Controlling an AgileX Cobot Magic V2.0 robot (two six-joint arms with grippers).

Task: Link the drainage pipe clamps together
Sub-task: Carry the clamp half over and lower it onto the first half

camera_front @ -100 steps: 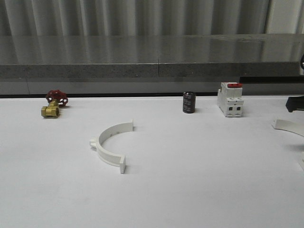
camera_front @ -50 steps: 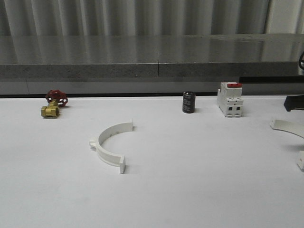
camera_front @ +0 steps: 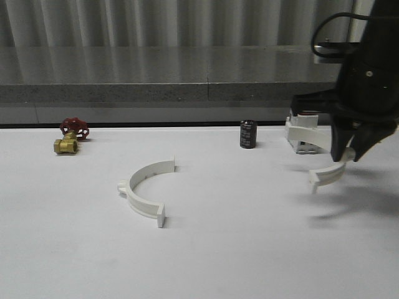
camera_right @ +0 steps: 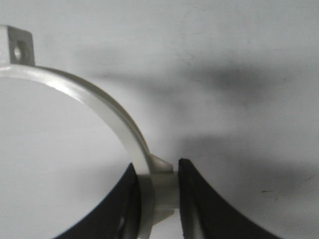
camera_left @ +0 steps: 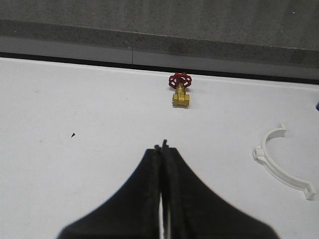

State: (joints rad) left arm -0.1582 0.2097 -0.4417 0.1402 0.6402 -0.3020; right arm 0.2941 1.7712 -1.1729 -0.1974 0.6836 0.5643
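Observation:
One white half-ring clamp [camera_front: 145,190] lies flat on the white table left of centre; the left wrist view has it too, the clamp [camera_left: 280,162] off to one side. My right gripper [camera_front: 346,154] hangs above the table at the right, shut on the second half-ring clamp [camera_front: 319,156], which is lifted clear of the surface. Up close, that clamp [camera_right: 99,107] curves away from the black fingers [camera_right: 197,199], pinched at its middle lug, with its holed end tab at the far corner. My left gripper [camera_left: 161,147] is shut with nothing between its fingers.
A black cylinder [camera_front: 248,134] and a white breaker [camera_front: 302,134] with a red switch stand at the back, the breaker partly behind the held clamp. A brass valve [camera_front: 70,136] with a red handwheel sits back left. A grey ledge [camera_front: 156,93] bounds the far edge.
The right arm has swung in from the right edge, carrying the second clamp up off the table and leftward toward the breaker. The clamp on the table has not moved.

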